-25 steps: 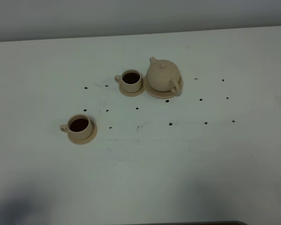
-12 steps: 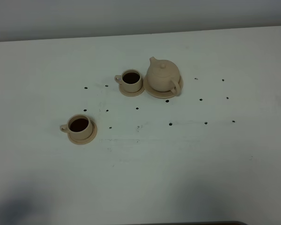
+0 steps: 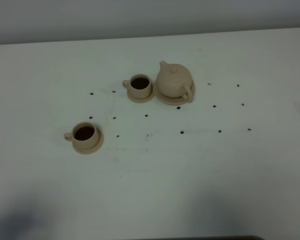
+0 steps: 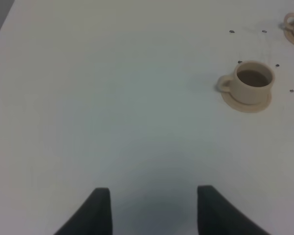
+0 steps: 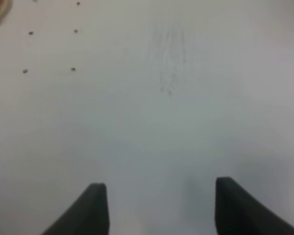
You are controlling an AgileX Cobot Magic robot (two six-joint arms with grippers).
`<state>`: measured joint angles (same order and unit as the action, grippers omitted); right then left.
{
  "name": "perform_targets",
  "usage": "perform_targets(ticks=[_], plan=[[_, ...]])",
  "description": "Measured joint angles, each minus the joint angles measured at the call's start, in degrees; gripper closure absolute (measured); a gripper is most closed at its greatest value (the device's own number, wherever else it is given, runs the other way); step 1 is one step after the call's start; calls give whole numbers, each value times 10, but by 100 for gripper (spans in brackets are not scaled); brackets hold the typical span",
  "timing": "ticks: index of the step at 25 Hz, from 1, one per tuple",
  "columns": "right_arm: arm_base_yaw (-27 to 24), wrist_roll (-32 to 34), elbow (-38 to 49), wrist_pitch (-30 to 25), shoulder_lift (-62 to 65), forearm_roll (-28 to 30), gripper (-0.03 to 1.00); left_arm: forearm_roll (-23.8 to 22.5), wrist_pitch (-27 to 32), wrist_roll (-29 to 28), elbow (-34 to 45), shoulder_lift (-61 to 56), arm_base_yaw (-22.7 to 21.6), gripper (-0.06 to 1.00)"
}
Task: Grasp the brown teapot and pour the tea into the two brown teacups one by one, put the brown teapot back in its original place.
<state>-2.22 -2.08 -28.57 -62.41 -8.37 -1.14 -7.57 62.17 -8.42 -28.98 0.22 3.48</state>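
We see the brown teapot on its wide saucer, both teacups dark-filled at nine and seven o'clock, so with left gripper and right gripper spread empty, only a careless sweep could spill.

A squat light tan ceramic teapot on its matching tan round saucer and two small tan ceramic teacups filled with dark brown liquid stand on a white tabletop speckled with small black dots.
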Motion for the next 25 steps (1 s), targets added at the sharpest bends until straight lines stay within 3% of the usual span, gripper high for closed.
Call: perform_targets(ticks=[8,25], plan=[[-5,0,2,1,82,0,50,0,0,0,0,0,0,51],[4,-9,2,1,87,-5,50,0,0,-1,0,0,0,51]])
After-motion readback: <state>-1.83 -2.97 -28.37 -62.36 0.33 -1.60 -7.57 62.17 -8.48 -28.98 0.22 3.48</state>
